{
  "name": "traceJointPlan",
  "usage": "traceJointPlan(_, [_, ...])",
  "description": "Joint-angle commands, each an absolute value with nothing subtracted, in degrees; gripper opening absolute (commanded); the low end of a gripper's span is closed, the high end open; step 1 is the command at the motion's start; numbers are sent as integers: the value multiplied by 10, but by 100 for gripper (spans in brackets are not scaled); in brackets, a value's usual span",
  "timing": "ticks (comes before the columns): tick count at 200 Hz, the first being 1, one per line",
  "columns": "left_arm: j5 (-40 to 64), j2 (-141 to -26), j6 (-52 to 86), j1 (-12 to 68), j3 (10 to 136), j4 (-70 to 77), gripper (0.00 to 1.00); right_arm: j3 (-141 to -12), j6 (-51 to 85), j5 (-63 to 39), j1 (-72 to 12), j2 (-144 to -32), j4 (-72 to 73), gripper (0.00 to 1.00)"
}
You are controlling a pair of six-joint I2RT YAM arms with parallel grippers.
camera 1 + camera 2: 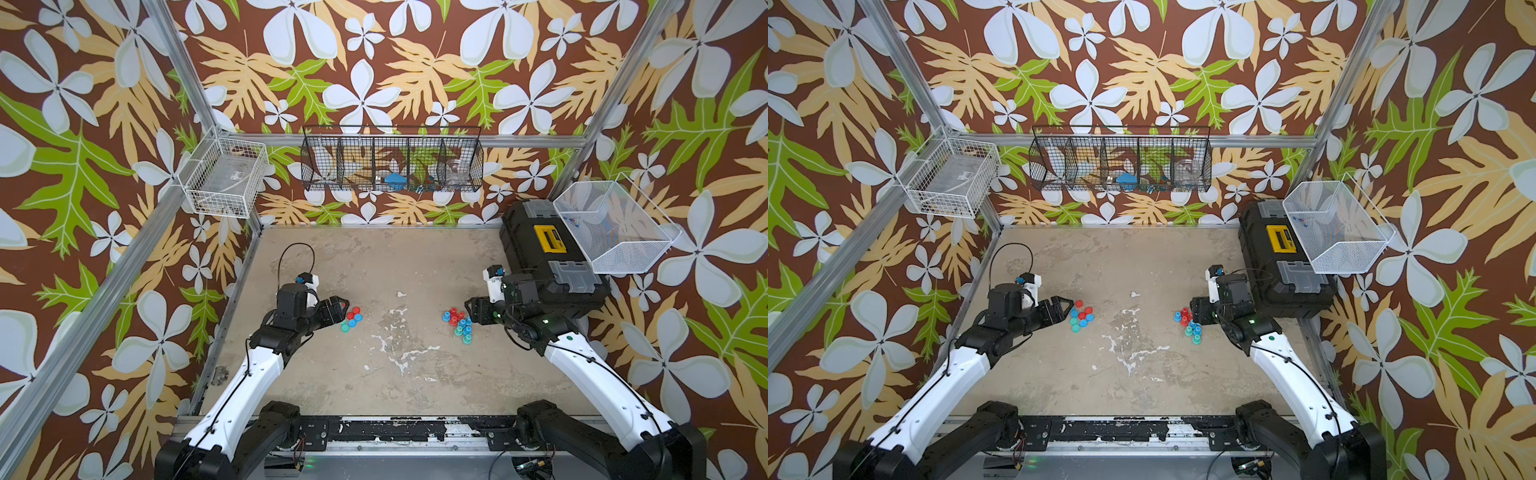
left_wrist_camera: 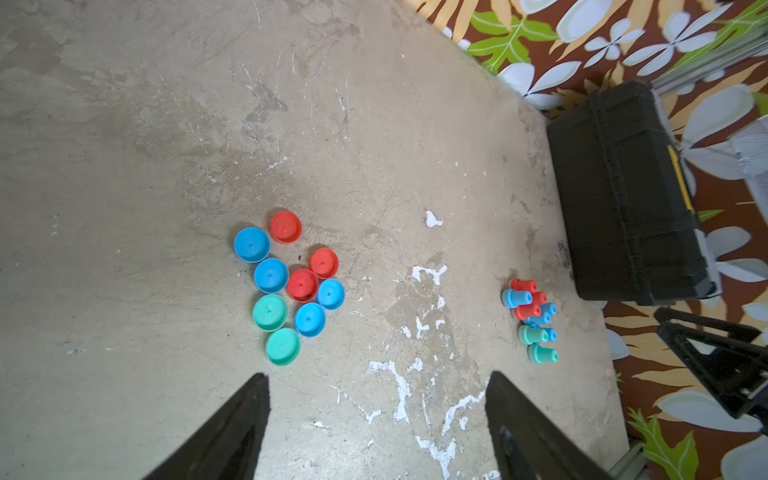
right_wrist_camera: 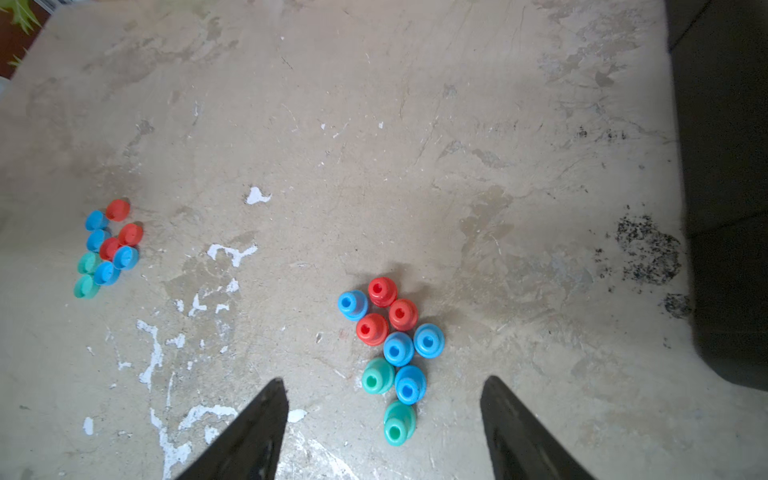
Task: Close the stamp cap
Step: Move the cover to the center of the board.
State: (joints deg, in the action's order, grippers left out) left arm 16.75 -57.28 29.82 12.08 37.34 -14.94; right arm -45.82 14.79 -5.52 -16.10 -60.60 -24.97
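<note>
- In both top views, the stamp caps (image 1: 352, 318) are lying in a tight cluster on the worktop (image 1: 395, 257), just beside the tip of the left gripper (image 1: 337, 309). The stamps (image 1: 459, 323) are standing in a cluster of their own, well apart from the caps and just beside the right gripper (image 1: 471, 311). A black toolbox (image 1: 540, 249) is sitting at the far right corner of the worktop, behind the right arm.
- In the left wrist view, the jaws of the left gripper (image 2: 377, 376) are standing wide apart above the worktop. The stamp caps (image 2: 302, 284), three red, four blue and two green, are lying just ahead of them, uncoupled from any stamp. The stamps (image 2: 532, 320) are showing farther off, near the black toolbox (image 2: 623, 195).
- In the right wrist view, the jaws of the right gripper (image 3: 385, 379) are also standing apart. The stamps (image 3: 392, 349) are standing upright, knobs up. A green stamp (image 3: 399, 424) is sitting between the two fingers, apart from both.
</note>
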Motion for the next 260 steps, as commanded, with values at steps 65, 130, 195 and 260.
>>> traceJointPlan(65, [102, -715, 295, 213, 398, -84, 73, -432, 157, -15, -172, -628, -230, 78])
traceJointPlan(130, [54, -829, 315, 268, 449, -67, 66, -419, 171, -32, -173, -616, -214, 71])
traceJointPlan(195, [19, -883, 320, 279, 470, -76, 62, -423, 168, 0, -175, -619, -231, 63])
traceJointPlan(260, [-7, -903, 325, 293, 475, -81, 61, -420, 164, 10, -175, -624, -232, 59])
